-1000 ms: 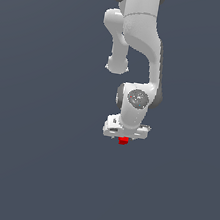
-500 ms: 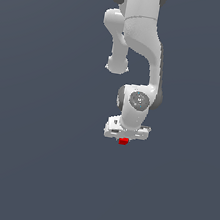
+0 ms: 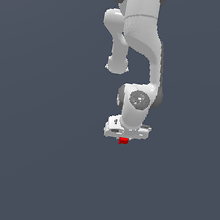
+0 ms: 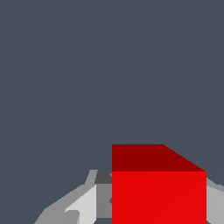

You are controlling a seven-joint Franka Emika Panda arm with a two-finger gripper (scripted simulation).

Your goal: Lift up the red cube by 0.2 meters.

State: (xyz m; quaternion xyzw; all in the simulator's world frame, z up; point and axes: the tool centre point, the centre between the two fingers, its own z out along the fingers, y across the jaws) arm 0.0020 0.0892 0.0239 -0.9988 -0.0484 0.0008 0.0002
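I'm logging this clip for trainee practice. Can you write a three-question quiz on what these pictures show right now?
1. True or false: in the exterior view the red cube lies far from the gripper, out on the open floor.
2. Multiple choice: in the wrist view, the red cube is A) absent, B) close up between the grey jaws, C) a distant speck.
3. Short answer: apart from the arm and the cube, what objects can be seen on the dark grey surface?

Key: 1 false, it sits directly under the gripper; 2 B; 3 none are visible.
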